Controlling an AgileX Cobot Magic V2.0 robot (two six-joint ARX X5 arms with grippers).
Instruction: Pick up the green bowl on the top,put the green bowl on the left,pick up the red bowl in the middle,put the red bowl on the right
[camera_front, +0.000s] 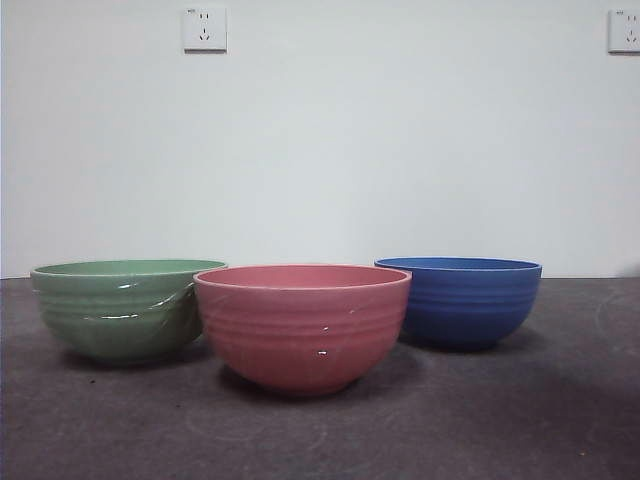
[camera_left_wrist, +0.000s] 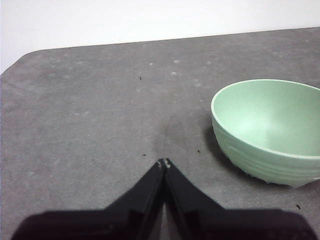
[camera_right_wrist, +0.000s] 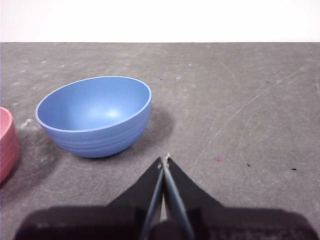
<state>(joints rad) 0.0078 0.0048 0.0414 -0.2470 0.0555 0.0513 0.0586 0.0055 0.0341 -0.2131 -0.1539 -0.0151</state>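
Observation:
The green bowl (camera_front: 120, 308) stands upright on the table at the left in the front view. It also shows in the left wrist view (camera_left_wrist: 270, 130), empty. The red bowl (camera_front: 302, 325) stands in the middle, nearest the camera; its edge shows in the right wrist view (camera_right_wrist: 6, 142). My left gripper (camera_left_wrist: 164, 163) is shut and empty, above the table and apart from the green bowl. My right gripper (camera_right_wrist: 164, 161) is shut and empty, near the blue bowl and not touching it. Neither arm shows in the front view.
A blue bowl (camera_front: 460, 300) stands at the right, behind the red one; it also shows in the right wrist view (camera_right_wrist: 95, 116), empty. The dark grey table (camera_front: 520, 420) ends at a white wall with two outlets (camera_front: 204, 29).

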